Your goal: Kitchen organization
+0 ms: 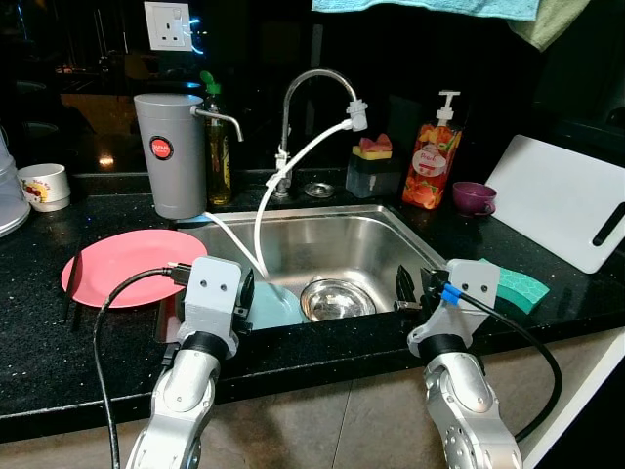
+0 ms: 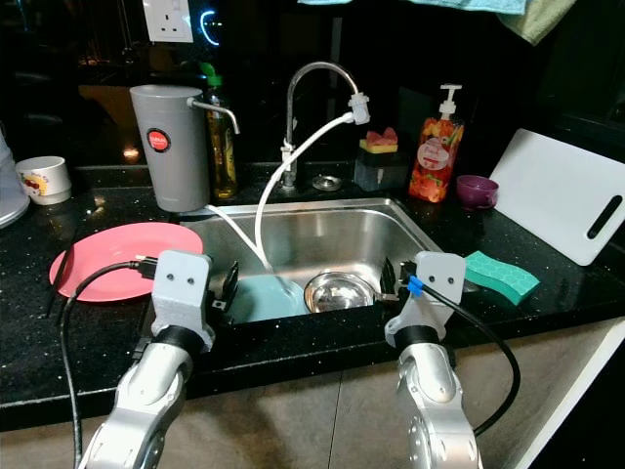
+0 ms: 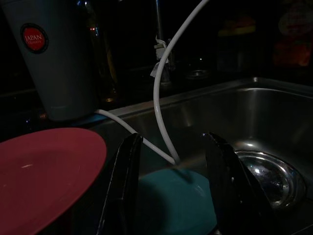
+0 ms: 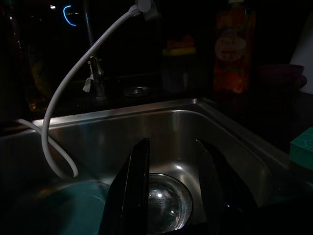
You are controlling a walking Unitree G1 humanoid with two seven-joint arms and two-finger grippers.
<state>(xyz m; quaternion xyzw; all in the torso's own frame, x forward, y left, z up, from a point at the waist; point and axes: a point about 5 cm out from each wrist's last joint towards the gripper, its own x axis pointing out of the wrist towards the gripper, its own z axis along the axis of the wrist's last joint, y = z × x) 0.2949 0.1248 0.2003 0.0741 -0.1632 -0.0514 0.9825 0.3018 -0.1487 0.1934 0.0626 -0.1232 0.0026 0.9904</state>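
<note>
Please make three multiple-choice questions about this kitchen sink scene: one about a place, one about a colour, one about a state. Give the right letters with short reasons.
1. Where does the pink plate lie?
A. on the counter at the robot's left of the sink
B. inside the sink
C. on the white cutting board

2. What colour is the sponge on the counter at the right of the sink?
A. yellow
B. green
C. red

3. How do the fingers of the left gripper stand?
A. shut on the plate
B. open, holding nothing
C. shut on the hose

Answers:
1 A, it rests on the black counter beside the grey dispenser.
2 B, it is teal green.
3 B, the left wrist view shows a gap between them.
</note>
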